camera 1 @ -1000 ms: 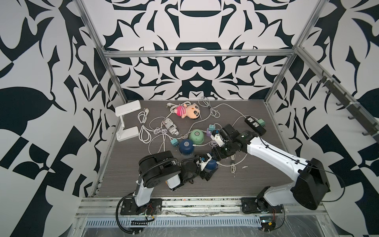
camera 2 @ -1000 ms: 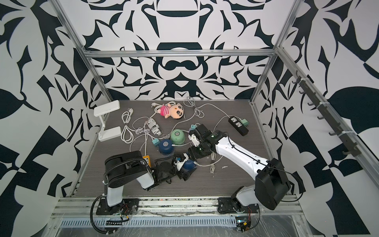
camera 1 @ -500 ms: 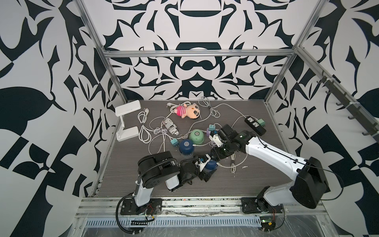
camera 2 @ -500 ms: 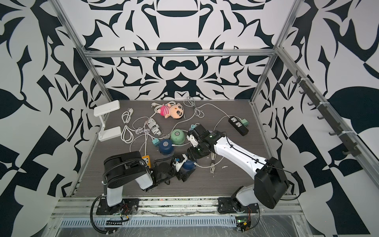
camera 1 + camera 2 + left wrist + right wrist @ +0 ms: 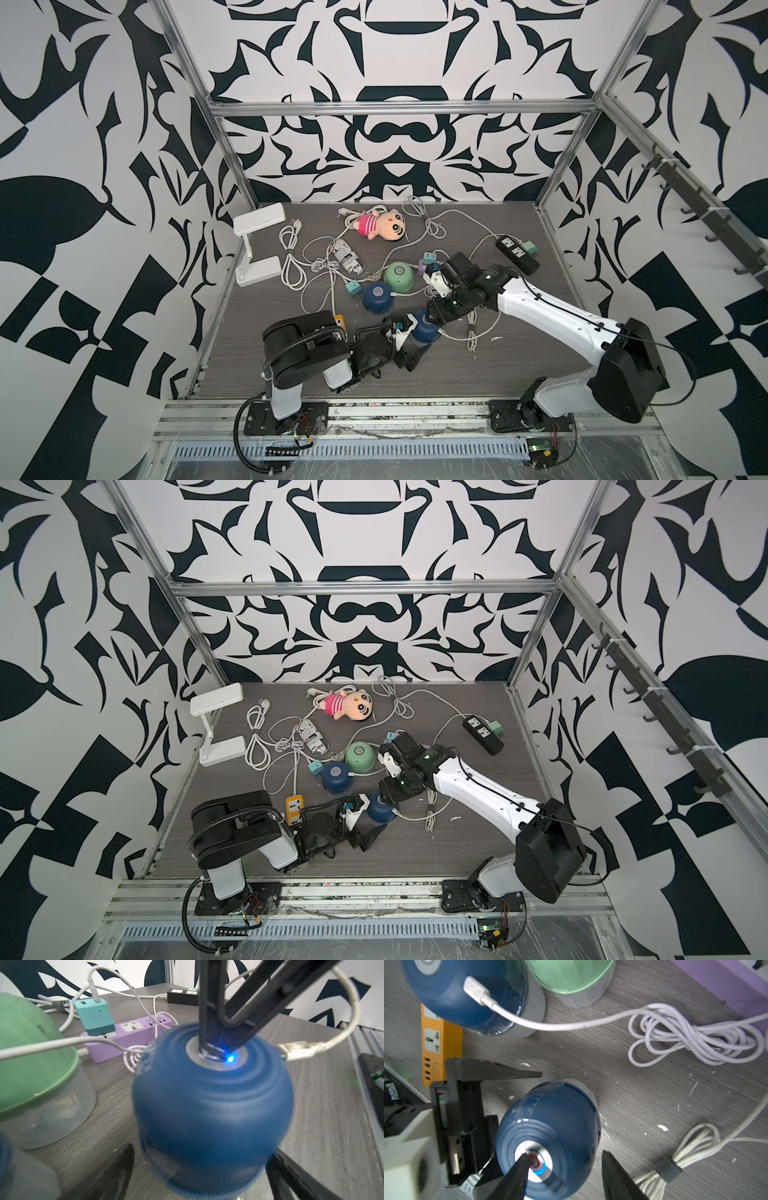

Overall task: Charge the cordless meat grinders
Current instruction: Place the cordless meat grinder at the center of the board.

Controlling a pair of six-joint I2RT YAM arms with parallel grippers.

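Observation:
Three cordless meat grinders stand mid-table. The mint green one (image 5: 398,277) is farthest back. A dark blue one (image 5: 377,296) has a white cable plugged into its dome (image 5: 475,991). The nearer dark blue one (image 5: 426,332) (image 5: 212,1105) stands between the wide-open fingers of my left gripper (image 5: 417,338) (image 5: 201,1149), with a gap showing on one side. My right gripper (image 5: 432,320) (image 5: 564,1154) is open above it. One of its fingertips (image 5: 523,1159) rests on the silver top button, where a blue light glows. A white USB plug (image 5: 299,1051) sits in the dome.
A purple power strip (image 5: 128,1032) carries a teal adapter (image 5: 94,1016). An orange strip (image 5: 293,808) lies by the left arm, a black strip (image 5: 516,253) at the back right. A bundled white cable (image 5: 670,1165) lies by the right gripper. Plush doll (image 5: 380,224) and white lamp (image 5: 257,245) sit at the back.
My right gripper has stayed at the top of the near blue grinder, its jaws narrowing a little. The left arm has moved back to the left.

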